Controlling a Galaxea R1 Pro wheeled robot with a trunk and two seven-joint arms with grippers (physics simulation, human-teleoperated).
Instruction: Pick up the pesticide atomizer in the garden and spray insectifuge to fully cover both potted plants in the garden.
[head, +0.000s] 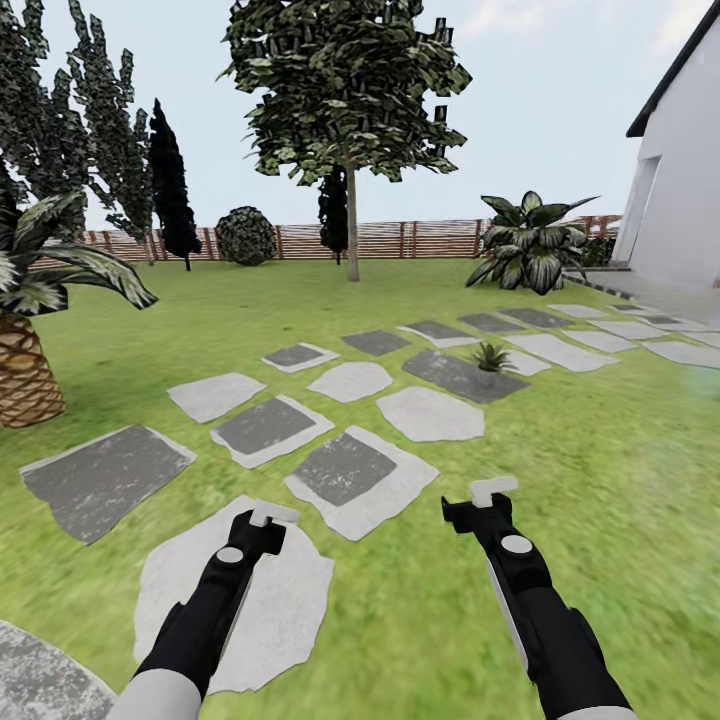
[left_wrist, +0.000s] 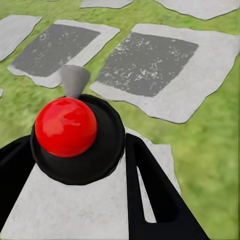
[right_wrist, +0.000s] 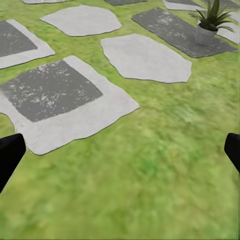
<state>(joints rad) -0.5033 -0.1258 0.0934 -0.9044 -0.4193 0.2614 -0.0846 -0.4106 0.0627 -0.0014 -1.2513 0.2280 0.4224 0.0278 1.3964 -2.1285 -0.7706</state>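
The right gripper (head: 478, 508) hung low over the lawn with its fingers spread wide — the right wrist view showed only two black tips at the far edges with grass between them, nothing held. Ahead of it and slightly to its right, well apart, one potted plant (head: 490, 359) stood upright on a dark stepping stone (head: 455, 375); the same plant (right_wrist: 212, 20) sat far off along the fingers' line. The left gripper (head: 262, 522) hovered over a pale stone (head: 240, 600), farther from the plant; its opening I could not tell. By my judgement the right arm was the nearer one — yet the pesticide atomizer itself was already in the left gripper.
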